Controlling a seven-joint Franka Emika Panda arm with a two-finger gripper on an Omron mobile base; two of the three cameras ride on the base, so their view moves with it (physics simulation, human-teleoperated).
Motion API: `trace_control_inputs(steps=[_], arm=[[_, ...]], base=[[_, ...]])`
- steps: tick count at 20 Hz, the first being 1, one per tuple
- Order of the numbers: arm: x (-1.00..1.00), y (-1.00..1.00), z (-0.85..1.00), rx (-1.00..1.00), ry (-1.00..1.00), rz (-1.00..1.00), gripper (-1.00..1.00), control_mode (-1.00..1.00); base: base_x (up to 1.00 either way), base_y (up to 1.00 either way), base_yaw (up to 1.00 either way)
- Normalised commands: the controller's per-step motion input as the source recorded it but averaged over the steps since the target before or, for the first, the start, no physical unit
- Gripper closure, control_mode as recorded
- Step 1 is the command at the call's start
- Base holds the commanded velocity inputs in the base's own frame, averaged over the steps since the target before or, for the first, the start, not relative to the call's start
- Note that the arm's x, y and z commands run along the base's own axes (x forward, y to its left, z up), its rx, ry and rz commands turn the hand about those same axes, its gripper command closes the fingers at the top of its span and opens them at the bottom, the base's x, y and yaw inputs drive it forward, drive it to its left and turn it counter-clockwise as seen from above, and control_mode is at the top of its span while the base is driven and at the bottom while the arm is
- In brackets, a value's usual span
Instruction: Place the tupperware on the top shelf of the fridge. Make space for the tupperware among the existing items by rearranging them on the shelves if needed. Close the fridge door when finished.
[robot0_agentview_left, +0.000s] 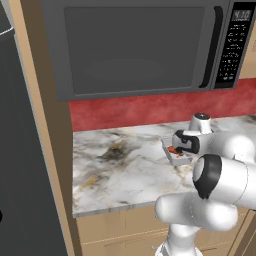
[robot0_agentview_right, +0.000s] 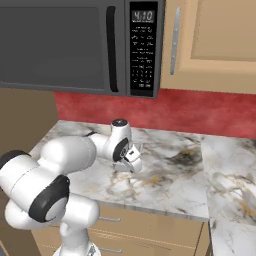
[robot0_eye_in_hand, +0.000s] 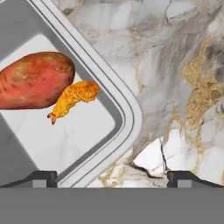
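On marble counter (robot0_agentview_left: 115, 165): tupperware (robot0_eye_in_hand: 65, 131) under open end effector (robot0_eye_in_hand: 111, 177).

I see a dark microwave (robot0_agentview_left: 135, 47) mounted above the marble counter (robot0_agentview_left: 120, 165), its door handle and keypad (robot0_agentview_right: 142, 50) on its right side, the clock lit. Behind the counter runs a red backsplash (robot0_agentview_right: 200, 112). To the right of the microwave hangs a tan wall cabinet (robot0_agentview_right: 215, 42) with a slim metal handle; tan drawers (robot0_agentview_right: 150, 225) sit below the counter
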Motion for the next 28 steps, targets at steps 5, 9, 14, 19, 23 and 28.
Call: trace_control_inputs(steps=[5,9,14,19,23,28], arm=[[0.19,0.00,-0.23,0.00,0.00,0.00,-1.00,-1.00],[0.03,0.00,-0.16,0.00,0.00,0.00,1.00,-1.00],[0.00,0.00,0.00,0.00,0.00,0.00,1.00,-1.00],[-0.13,0.00,0.00,0.00,-0.02,0.00,1.00,-1.00],[-0.75,0.01,0.51,0.00,-0.23,0.00,1.00,-1.00],[-0.81,0.12,0.98,0.00,-0.20,0.00,1.00,-1.00]], base=[[0.00,0.00,0.00],[0.00,0.00,0.00],[0.00,0.00,0.00],[0.00,0.00,0.00],[0.00,0.00,0.00],[0.00,0.00,0.00]])
